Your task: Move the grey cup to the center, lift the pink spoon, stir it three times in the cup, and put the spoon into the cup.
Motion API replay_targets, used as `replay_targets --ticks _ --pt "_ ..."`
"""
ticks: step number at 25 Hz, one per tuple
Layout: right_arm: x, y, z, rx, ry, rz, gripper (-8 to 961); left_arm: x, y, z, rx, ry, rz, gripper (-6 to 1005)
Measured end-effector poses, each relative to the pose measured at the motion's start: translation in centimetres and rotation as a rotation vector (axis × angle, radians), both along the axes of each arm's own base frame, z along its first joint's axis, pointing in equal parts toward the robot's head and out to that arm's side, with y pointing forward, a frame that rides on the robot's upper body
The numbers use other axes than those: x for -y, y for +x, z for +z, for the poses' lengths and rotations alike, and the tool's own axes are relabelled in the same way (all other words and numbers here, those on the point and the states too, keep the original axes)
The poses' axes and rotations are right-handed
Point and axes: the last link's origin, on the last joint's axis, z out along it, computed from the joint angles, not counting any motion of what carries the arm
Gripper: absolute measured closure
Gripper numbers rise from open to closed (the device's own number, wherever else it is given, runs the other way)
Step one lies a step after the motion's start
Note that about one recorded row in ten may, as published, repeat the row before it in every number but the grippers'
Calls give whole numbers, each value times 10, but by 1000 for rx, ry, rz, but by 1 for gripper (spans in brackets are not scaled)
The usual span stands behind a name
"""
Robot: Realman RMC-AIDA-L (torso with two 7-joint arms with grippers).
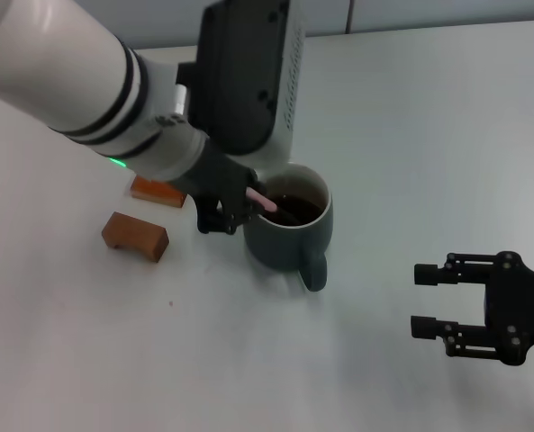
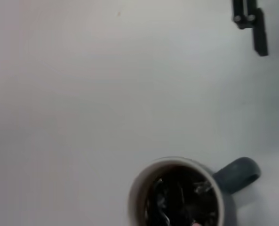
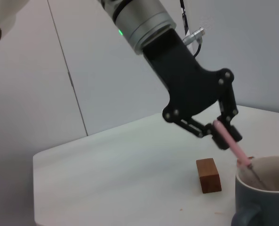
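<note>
The grey cup (image 1: pixel 294 232) stands near the middle of the table with dark brown liquid inside and its handle toward me. It also shows in the left wrist view (image 2: pixel 184 195) and the right wrist view (image 3: pixel 264 195). My left gripper (image 1: pixel 239 209) is just left of the cup's rim, shut on the pink spoon (image 1: pixel 265 202). The spoon slants down into the cup, its bowl in the liquid. In the right wrist view the left gripper (image 3: pixel 219 134) pinches the pink spoon (image 3: pixel 233 147) by its handle. My right gripper (image 1: pixel 429 301) hovers open and empty at the front right.
Two brown blocks lie left of the cup: one (image 1: pixel 136 236) nearer me, one (image 1: pixel 158 191) partly hidden under the left arm. One block (image 3: pixel 209 175) shows in the right wrist view. A right fingertip (image 2: pixel 257 28) shows in the left wrist view.
</note>
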Motion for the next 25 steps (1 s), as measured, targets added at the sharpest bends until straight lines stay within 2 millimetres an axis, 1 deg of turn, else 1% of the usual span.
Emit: replay_targets --ticks 2,4,9,11,15,16,17,19,20,21,22,23,24,25 --pt "0 0 0 0 0 0 301 -2 0 2 7 8 10 856" --pt "0 0 0 0 0 0 300 -11 1 9 53 55 33 856" --pt "0 1 1 -2 4 -5 300 -13 1 11 111 77 45 855" --pt "0 1 1 -4 9 -8 300 -11 4 17 175 78 47 798" --pt "-1 3 5 -9 37 -20 301 -11 4 17 175 78 47 684" --pt "-1 4 7 -10 48 -24 301 -10 10 46 377 94 37 655" --pt "-2 5 8 -11 61 -30 301 -11 3 62 462 107 56 608" --pt "-3 7 11 -16 84 -41 300 -11 3 62 462 107 56 513" --pt "-3 7 12 -18 93 -46 300 -10 -17 76 546 122 95 466" --pt "-3 8 13 -19 102 -51 300 -7 -32 77 552 131 124 428" --pt "-3 9 14 -22 110 -55 300 -4 -40 76 553 134 144 390" --pt "-3 9 15 -24 116 -58 300 -4 -40 76 553 134 144 352" --pt "-3 10 16 -25 122 -61 301 3 -55 73 552 135 176 313" --pt "-3 10 16 -27 126 -64 301 3 -55 73 552 135 176 275"
